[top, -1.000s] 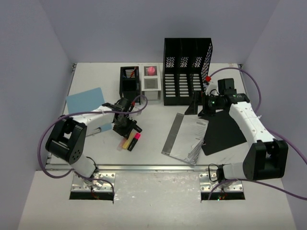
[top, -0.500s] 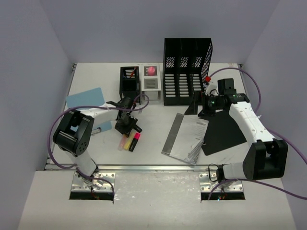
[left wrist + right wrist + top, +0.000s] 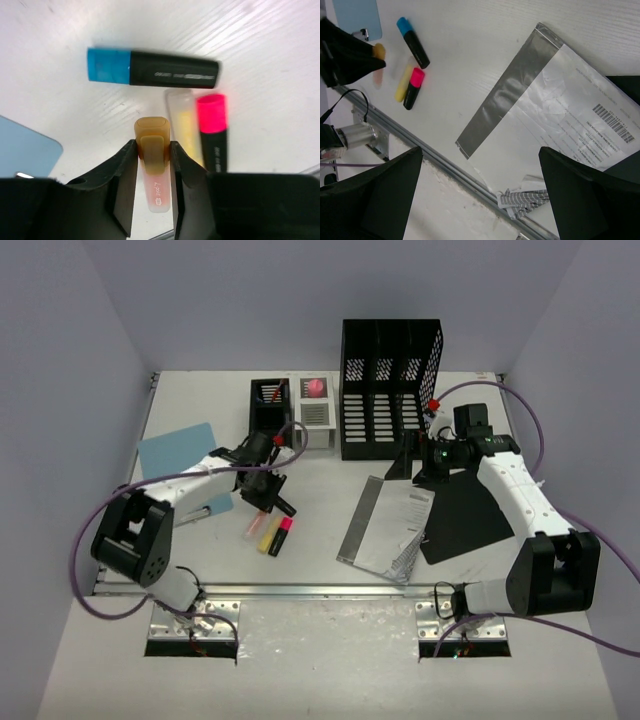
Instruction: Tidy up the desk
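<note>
Lilac walls close in the white desk (image 3: pixel 330 465), with a black file rack (image 3: pixel 390 390) standing at its far edge. Right of the rack and nearer the arms lies a black sheet (image 3: pixel 465 520), and a grey mailer bag (image 3: pixel 385 525) lies straight in front of the rack. The right gripper (image 3: pixel 418 465) hangs at the rack's foot, its claw spread wide and empty. A blue card (image 3: pixel 178 448) lies well left of the rack, and a black pen pot (image 3: pixel 270 410) stands just left of it. Nearer than the pot, the left gripper (image 3: pixel 152 150) pinches an orange-capped highlighter (image 3: pixel 152 132), with a blue-capped highlighter (image 3: pixel 152 73), a pink highlighter (image 3: pixel 214 130) and a yellow highlighter (image 3: pixel 182 125) lying close by. The step in hand appears to be gathering up the loose highlighters. The next move likely calls for lifting this one clear of its neighbours and carrying it to the pot beside the rack.
</note>
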Controlling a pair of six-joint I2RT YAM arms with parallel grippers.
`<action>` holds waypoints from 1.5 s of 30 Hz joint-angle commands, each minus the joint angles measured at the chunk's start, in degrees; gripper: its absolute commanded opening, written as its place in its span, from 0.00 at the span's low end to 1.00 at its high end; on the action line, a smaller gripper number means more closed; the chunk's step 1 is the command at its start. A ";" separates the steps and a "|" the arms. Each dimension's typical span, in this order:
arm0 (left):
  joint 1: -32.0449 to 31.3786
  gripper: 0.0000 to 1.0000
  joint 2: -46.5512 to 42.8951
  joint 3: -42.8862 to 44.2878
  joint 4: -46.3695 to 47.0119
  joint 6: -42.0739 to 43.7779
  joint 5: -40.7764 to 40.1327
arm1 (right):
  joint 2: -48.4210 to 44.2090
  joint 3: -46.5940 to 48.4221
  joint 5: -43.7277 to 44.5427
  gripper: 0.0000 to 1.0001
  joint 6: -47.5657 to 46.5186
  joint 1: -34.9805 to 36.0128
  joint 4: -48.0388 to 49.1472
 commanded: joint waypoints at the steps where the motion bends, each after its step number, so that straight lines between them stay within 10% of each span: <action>1: -0.19 0.00 -14.31 4.85 3.38 0.45 6.94 | -1.24 0.70 -0.14 0.99 -0.03 0.08 0.60; 9: 5.53 0.00 -29.38 0.40 31.40 -2.10 8.99 | -0.80 1.14 -0.49 0.99 0.32 0.08 1.04; 18: 6.76 0.00 -18.59 -3.76 70.97 2.56 1.25 | -0.01 1.14 -0.23 0.99 0.23 0.08 1.04; 41: 12.21 0.00 1.28 -0.95 78.28 -1.66 6.52 | 1.22 2.37 0.56 0.99 -2.23 0.08 -0.72; 45: 12.39 0.18 2.60 -1.38 78.28 -1.74 5.91 | 1.39 2.54 0.56 0.99 -2.32 0.08 -0.81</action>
